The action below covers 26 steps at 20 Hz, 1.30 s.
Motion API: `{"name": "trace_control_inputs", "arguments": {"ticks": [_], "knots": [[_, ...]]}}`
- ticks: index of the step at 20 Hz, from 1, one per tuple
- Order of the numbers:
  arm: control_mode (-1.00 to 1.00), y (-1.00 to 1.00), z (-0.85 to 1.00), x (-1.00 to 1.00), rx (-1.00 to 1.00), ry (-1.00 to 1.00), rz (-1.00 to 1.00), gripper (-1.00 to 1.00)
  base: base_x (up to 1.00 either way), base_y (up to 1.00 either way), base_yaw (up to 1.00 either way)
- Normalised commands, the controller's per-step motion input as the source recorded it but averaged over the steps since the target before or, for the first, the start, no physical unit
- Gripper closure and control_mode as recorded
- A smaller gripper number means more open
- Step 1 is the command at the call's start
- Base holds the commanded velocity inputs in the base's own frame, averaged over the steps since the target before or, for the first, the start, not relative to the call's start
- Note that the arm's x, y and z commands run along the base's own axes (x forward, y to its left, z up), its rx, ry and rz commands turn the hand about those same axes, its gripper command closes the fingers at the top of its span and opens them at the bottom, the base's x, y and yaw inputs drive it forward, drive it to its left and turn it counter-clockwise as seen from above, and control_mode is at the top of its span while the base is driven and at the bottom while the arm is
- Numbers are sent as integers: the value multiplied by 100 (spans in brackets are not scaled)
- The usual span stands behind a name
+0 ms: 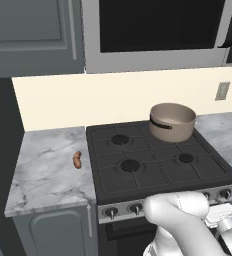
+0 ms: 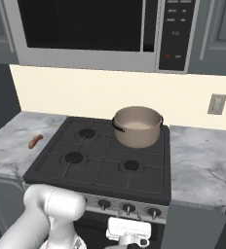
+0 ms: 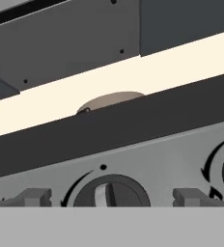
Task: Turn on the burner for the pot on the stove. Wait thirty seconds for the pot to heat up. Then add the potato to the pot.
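Left base view: pot point(image 1: 172, 121) sits on the stove's point(image 1: 158, 162) back right burner, lidless, nothing inside that I can make out. Potato point(image 1: 77, 159) lies on the marble table point(image 1: 43, 175) just left of the stove, well apart from the pot, so it is parked for the last step. The arm bends low in front of the silver knob panel, which fits a knob turn as the step in hand.

Right base view: same layout from the other side; pot point(image 2: 137, 126) at the back right with its dark handle facing left, potato point(image 2: 35, 141) on the table point(image 2: 8, 146) at the far left. The white hand sits below the front panel near the knobs point(image 2: 128, 209), aimed at the stove front, not at the pot.

Hand view: end effector point(image 3: 112, 198) is released, its two dark tips spread wide on either side of a round dark knob point(image 3: 108, 192), apart from it, not clamped. That straddle looks like lining up to pinch and twist. Pot rim point(image 3: 111, 100) peeks over the stove's black edge straight above. Whether this knob serves the pot's burner, cannot tell. No flame seen; burner likely not yet on.
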Motion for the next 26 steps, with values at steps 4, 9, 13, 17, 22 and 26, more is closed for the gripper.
{"name": "trace_control_inputs", "arguments": {"ticks": [4, 9, 13, 17, 22, 26], "knots": [[-100, 0, 0, 17, 0, 0, 0, -100, 0, 0, 0], [-100, 1, 0, 13, 0, 0, 0, -100, 0, 0, 0], [-100, 1, 0, 2, 0, 0, 0, -100, 0, 0, 0], [-100, 4, 0, 0, 0, 0, 0, -100, 0, 0, 0], [-100, 1, 0, 0, 0, 0, 0, -100, 0, 0, 0], [-100, 9, 0, -12, 0, -6, 0, -100, 0, 0, 0]]}}
